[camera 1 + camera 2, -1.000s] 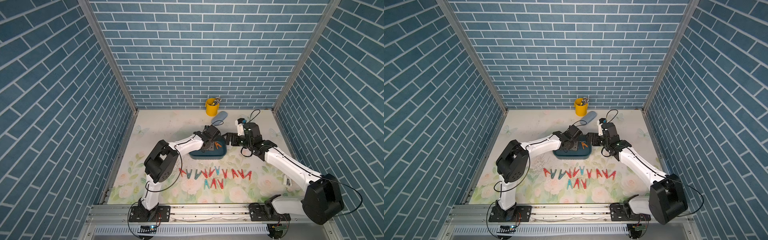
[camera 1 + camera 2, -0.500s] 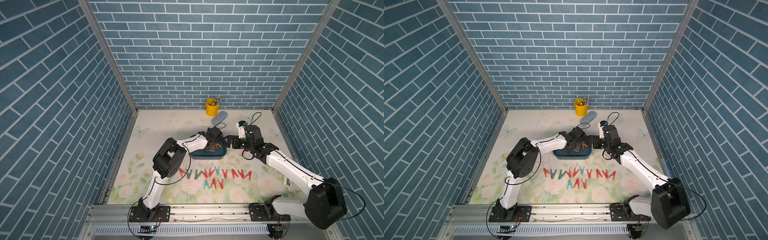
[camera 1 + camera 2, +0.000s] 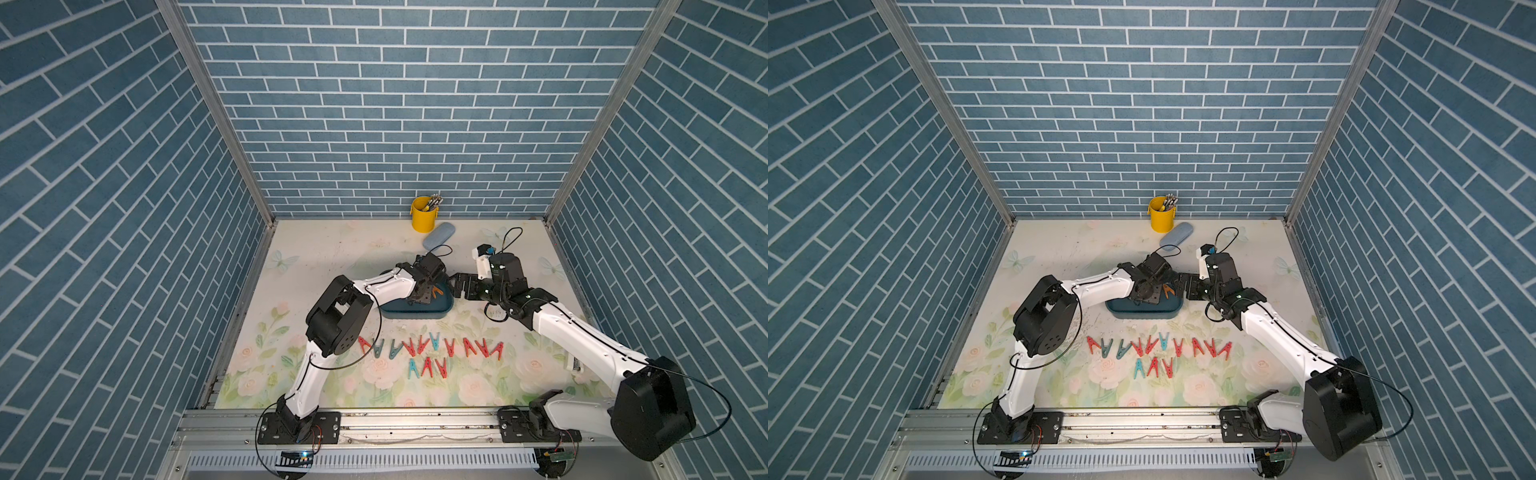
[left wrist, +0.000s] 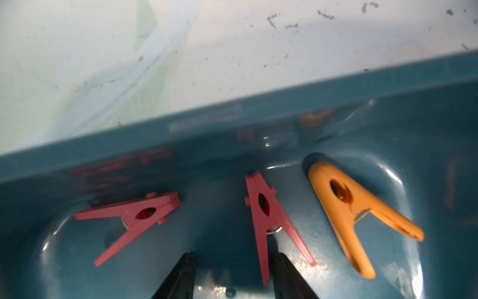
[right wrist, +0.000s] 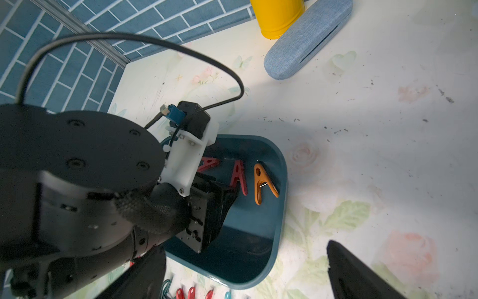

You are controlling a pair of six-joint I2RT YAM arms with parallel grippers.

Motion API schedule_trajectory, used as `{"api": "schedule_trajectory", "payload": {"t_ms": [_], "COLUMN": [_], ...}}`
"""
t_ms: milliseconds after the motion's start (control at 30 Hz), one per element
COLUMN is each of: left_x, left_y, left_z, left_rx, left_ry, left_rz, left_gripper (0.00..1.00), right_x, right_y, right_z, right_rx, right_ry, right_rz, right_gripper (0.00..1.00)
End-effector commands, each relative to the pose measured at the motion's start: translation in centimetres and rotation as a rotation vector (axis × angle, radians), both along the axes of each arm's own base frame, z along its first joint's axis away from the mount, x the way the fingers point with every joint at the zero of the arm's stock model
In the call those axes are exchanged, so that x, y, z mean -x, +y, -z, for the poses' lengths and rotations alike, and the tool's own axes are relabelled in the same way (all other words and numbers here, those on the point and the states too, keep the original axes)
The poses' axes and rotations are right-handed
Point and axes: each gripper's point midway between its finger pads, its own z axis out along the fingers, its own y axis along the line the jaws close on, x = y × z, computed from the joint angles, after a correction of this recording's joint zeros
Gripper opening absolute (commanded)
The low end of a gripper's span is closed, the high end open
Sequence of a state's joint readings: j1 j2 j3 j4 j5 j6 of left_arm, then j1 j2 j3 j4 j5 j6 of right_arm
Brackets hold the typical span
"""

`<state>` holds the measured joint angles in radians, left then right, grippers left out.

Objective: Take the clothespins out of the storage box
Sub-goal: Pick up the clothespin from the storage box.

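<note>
My left gripper [image 4: 235, 256] is down inside the storage box [image 4: 232, 108], its fingers half spread and pinching nothing. I think it is lined up this way to take the middle red clothespin [image 4: 269, 220]: one leg of that clip lies between the fingers, close to the one on the orange side. Beyond that finger lies the orange clothespin [image 4: 346, 207], and on the other side a second red clothespin [image 4: 134, 217], both flat on the box floor near the wall ahead of the tool.

My right gripper [image 5: 245, 252] hangs spread wide beside the box, probably waiting so the arms do not collide. The clothespins already taken out [image 3: 432, 345] lie in rows on the table behind both tools.

I find no readable writing; a pale strip [image 4: 204, 121] on the box wall is too blurred
</note>
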<state>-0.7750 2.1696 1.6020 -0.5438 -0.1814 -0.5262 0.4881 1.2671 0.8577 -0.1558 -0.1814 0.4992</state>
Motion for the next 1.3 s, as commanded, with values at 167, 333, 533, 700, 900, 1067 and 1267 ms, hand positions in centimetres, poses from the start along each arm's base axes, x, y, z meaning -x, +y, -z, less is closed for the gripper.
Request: {"api": "schedule_trajectory", "payload": {"t_ms": [167, 333, 533, 700, 900, 1067, 1267], "left_x": [0.3, 0.5, 0.6, 0.4, 0.6, 0.4, 0.2], "left_y": [0.3, 0.3, 0.0, -0.4, -0.4, -0.7, -0.5], "left_z": [1.0, 0.3, -1.1, -1.9, -2.7, -2.4, -1.1], "left_rx": [-0.026, -0.018, -0.001, 0.0, 0.009, 0.01, -0.014], "left_ry": [0.02, 0.022, 0.012, 0.001, -0.017, -0.013, -0.003], "left_rz": [0.005, -0.003, -0.015, -0.012, -0.012, -0.007, -0.001], "left_gripper": [0.14, 0.4, 0.54, 0.65, 0.34, 0.41, 0.36], "right_x": [0.0, 0.1, 0.1, -0.1, -0.1, -0.1, 0.0], "right_y": [0.1, 0.0, 0.2, 0.3, 0.2, 0.4, 0.4], "right_z": [-0.2, 0.1, 0.4, 0.4, 0.5, 0.5, 0.5], "right_rx": [-0.028, -0.028, -0.034, -0.035, -0.031, -0.039, -0.042], "right_ry": [0.004, 0.007, 0.014, 0.016, 0.017, 0.019, 0.022], "right_rz": [0.007, 0.011, 0.009, 0.006, 0.01, 0.008, 0.007], "right_gripper": [1.0, 0.99, 0.99, 0.99, 0.99, 0.99, 0.99]}}
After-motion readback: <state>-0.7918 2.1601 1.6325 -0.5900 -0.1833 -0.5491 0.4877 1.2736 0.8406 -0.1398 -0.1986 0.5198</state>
